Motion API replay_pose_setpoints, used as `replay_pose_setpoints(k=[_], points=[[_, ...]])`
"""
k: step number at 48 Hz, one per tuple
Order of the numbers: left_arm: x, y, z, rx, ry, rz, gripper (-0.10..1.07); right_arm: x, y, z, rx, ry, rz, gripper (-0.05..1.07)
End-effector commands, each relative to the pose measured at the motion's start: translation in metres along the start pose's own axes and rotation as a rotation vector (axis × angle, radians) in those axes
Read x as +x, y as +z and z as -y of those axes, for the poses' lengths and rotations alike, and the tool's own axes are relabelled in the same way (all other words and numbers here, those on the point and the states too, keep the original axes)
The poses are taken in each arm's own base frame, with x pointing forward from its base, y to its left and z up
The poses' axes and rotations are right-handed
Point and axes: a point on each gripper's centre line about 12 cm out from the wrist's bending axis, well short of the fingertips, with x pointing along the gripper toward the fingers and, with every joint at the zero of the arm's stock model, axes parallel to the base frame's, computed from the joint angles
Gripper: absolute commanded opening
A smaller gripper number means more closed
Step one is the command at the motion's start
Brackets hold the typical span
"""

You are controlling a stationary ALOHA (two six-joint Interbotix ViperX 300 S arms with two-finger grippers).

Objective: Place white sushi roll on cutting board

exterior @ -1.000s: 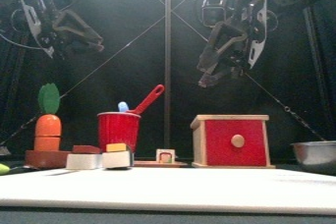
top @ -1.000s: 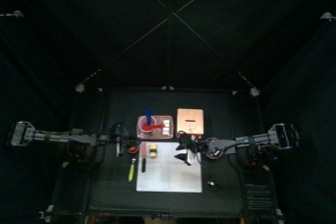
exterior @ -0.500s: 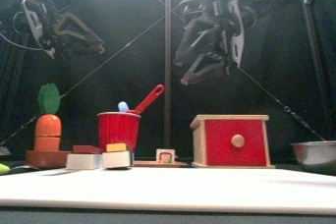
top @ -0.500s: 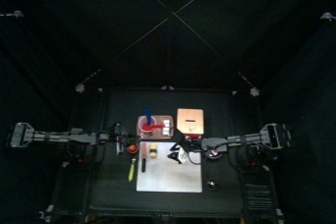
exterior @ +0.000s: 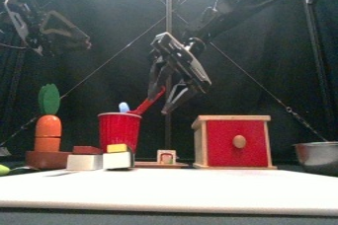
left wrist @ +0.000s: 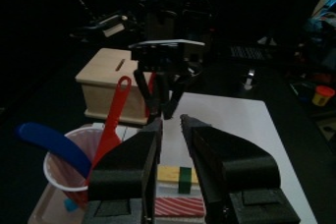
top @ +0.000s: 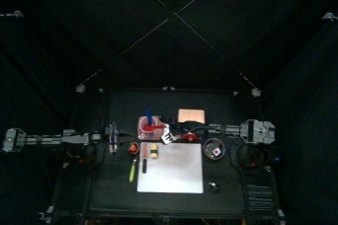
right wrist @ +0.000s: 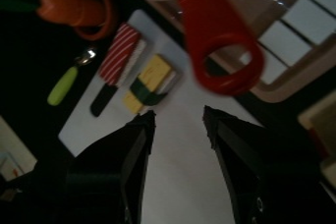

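Overhead, right arm's fingers [exterior: 176, 77] hang apart beside the red cup [exterior: 119, 130].

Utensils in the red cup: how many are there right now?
2 in the red cup: a red utensil leaning out over the rim, and a blue utensil with much of its handle showing above it. Shorter ones could be hidden inside.

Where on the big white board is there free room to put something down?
The cutting board is bare from middle to front edge. Crowded at its far end: sushi pieces, right gripper overhead.
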Motion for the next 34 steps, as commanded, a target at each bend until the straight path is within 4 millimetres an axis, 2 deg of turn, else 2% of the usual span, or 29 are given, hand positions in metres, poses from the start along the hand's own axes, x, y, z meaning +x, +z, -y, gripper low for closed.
replay_pose_setpoints(k=[1,5,10,25,34], points=[[0.000,0.005,-0.001,0.020,0.005,0.009,0.66,-0.019,0.015,0.004,0.005,-0.093,0.048,0.81],[0.000,0.004,-0.002,0.039,0.005,0.006,0.66,-0.019,0.020,0.007,0.017,-0.164,0.071,0.81],[0.000,0.005,-0.001,0.056,0.002,0.008,0.66,-0.014,0.022,0.001,0.039,-0.163,0.075,0.81],[0.000,0.001,0.000,0.095,-0.005,-0.002,0.66,0.021,0.029,-0.010,0.098,-0.154,0.015,0.81],[0.000,-0.001,0.000,0.095,-0.005,-0.008,0.66,0.029,0.033,-0.010,0.147,-0.179,0.016,0.81]])
